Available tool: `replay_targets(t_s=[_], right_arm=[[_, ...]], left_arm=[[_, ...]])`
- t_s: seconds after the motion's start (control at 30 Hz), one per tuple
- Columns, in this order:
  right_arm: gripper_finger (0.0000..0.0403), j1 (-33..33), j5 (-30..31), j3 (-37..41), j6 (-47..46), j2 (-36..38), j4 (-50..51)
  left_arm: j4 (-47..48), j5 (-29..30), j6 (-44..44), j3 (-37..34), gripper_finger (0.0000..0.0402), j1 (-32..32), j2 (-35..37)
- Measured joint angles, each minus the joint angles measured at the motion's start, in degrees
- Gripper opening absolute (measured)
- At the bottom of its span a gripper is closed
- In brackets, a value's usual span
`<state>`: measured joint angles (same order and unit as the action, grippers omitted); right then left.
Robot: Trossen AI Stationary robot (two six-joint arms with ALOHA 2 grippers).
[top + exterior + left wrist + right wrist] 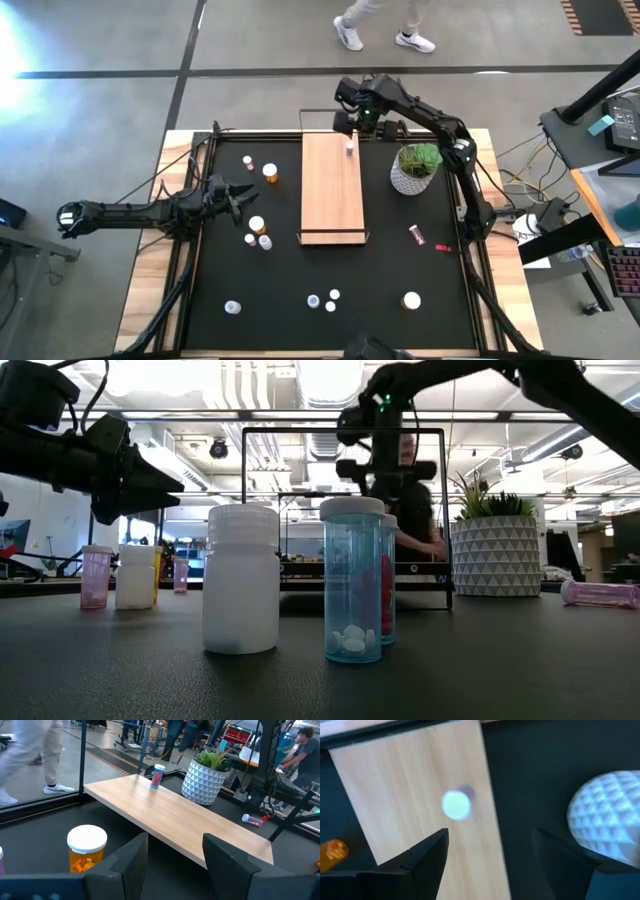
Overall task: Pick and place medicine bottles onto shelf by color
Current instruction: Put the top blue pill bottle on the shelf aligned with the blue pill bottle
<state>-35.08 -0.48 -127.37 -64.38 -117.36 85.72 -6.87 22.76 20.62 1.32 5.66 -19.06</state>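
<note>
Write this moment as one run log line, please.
right gripper: open above shelf far end | pink bottle: upright on shelf, released | left gripper: open, empty, near orange bottle

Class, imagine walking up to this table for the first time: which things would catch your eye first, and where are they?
The long light-wood shelf lies in the table's middle, with one pink bottle standing alone near its far end. Just above that bottle hangs the right end effector, fingers apart. Right of the shelf stands a green plant in a white patterned pot, and small capped bottles such as an orange one are scattered over the black mat.
</note>
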Motion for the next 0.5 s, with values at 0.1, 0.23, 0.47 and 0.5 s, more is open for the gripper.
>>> replay_targets(t_s=[0.1,0.23,0.47,0.5], right_arm=[[0.0281,1.4,0.6,0.0,0.2,2.0,2.8],[0.028,3.6,0.7,1.0,1.3,5.3,4.2],[0.0268,9.4,4.1,9.1,-1.2,14.3,4.2],[0.0266,10.4,4.9,11.0,-2.1,15.8,4.2]], left_arm=[[0.0,0.0,0.0,0.0,0.0173,0.0,0.0],[0.0,0.0,0.0,0.0,0.0173,0.0,0.0],[0.0,0.0,0.0,0.0,0.0173,0.0,0.0],[0.0,0.0,0.0,0.0,0.0173,0.0,0.0]])
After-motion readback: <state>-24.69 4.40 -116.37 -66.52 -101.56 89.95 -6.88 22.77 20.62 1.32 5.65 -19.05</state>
